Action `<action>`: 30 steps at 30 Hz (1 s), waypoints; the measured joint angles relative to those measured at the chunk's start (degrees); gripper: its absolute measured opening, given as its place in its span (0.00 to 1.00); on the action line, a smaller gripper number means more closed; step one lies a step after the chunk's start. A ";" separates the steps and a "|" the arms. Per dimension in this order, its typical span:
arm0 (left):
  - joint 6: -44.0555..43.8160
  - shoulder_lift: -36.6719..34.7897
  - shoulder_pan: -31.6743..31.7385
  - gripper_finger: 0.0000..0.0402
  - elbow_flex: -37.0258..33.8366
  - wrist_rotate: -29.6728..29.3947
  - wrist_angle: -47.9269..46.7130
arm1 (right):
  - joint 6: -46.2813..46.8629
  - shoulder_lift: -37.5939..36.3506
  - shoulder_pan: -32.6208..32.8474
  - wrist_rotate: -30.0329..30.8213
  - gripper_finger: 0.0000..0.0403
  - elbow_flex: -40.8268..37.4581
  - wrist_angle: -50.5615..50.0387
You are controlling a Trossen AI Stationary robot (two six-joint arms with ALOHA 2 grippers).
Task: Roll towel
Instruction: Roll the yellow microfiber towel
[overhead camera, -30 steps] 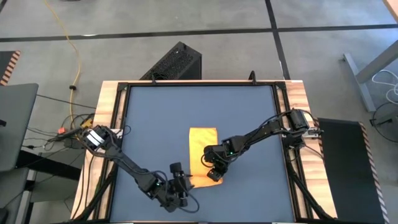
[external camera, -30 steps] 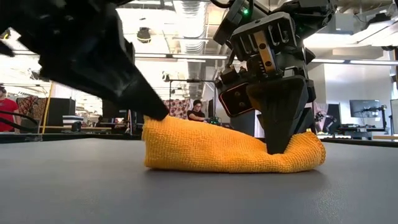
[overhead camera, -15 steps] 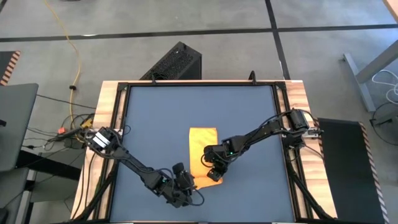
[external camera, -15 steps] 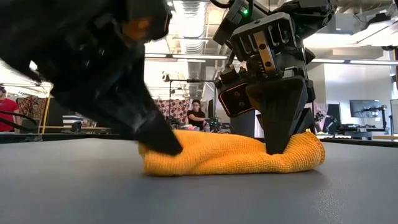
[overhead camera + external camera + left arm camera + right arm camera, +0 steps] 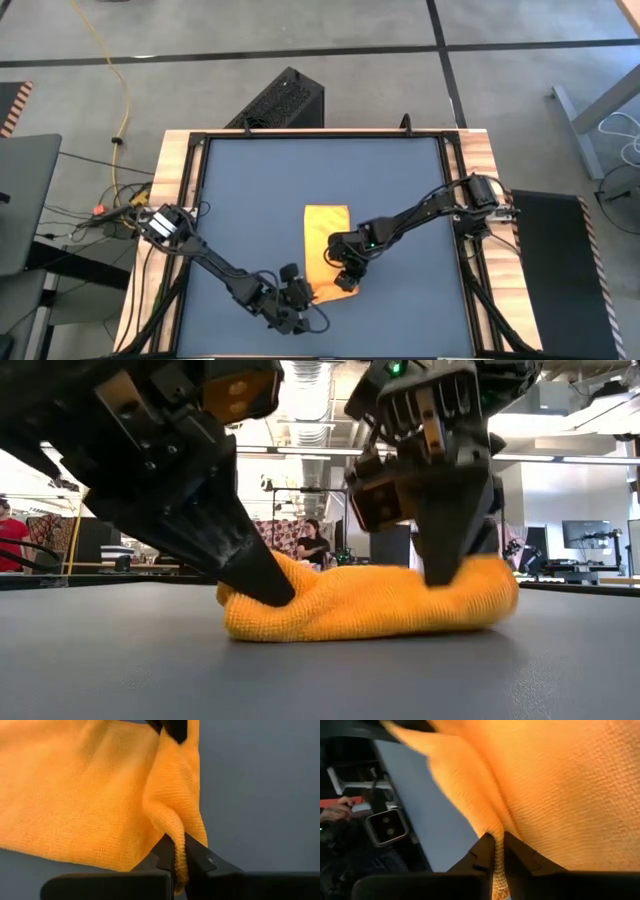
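Note:
The yellow-orange towel [image 5: 326, 240] lies lengthwise on the dark tabletop [image 5: 250, 190], near the middle, with its far part flat. In the low view its near end [image 5: 370, 600] is a bunched hump. My left gripper [image 5: 300, 292] is shut on the towel's near left corner. My right gripper [image 5: 346, 280] is shut on the near right corner. Both arms reach in low from the table's sides. My left gripper pinches a raised fold at the towel's near left corner [image 5: 176, 836] between its two fingers, slanting down from the near left. The fold stands up from the cloth, and the remaining cloth lies on the table. My right gripper pinches a fold of the towel's near right corner [image 5: 495, 827] between its two fingers, pointing down from above [image 5: 445, 560]. The cloth there is pulled up into a ridge. The towel's underside still rests on the table.
A wooden frame [image 5: 180, 220] borders the tabletop on all sides. A black box [image 5: 285, 100] stands on the floor past the far edge. Bare tabletop lies left and right of the towel. People [image 5: 315, 545] show in the room far behind.
My left gripper has moved toward the towel's near left corner and shut on it, pinching up a fold. My right gripper has risen slightly, drawing the towel's near right end higher. The towel's far part has stayed where it was.

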 joint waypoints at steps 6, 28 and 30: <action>2.48 -0.02 1.20 0.00 0.00 3.62 0.42 | -2.19 -4.43 0.00 0.32 0.17 0.00 -1.79; 8.84 -1.62 3.25 0.00 0.02 7.84 2.99 | -18.72 -16.70 13.46 29.37 0.24 0.04 -14.42; 10.68 -2.76 3.74 0.00 0.03 8.51 3.23 | -19.97 -18.38 18.09 39.96 0.24 0.04 -14.47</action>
